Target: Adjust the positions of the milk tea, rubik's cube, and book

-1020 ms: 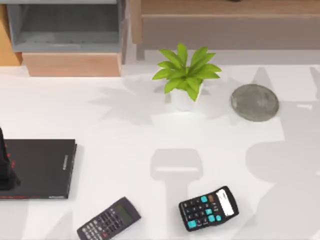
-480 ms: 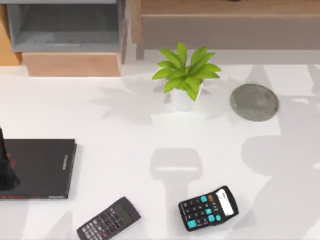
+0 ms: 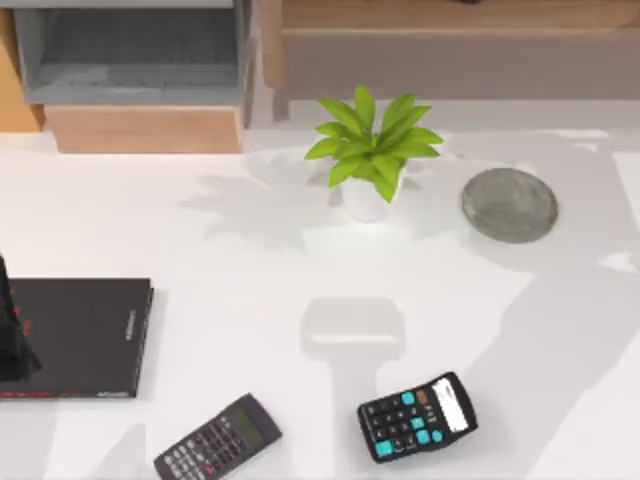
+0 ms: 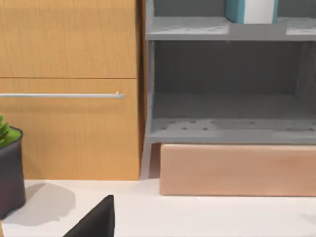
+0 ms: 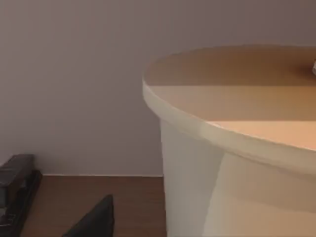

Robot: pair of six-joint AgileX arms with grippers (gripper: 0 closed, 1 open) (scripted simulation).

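teal book (image 4: 236,11), orange-tan milk tea (image 5: 232,123) lid

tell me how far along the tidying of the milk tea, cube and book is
Looks done: the thick teal-blue book stands on the upper level of the grey shelf. Nothing in hand: the orange-lidded milk tea cup looms right before the right wrist camera. Left: the round grey coaster is bare, so probably seating the cup there; the cube's state cannot be judged.
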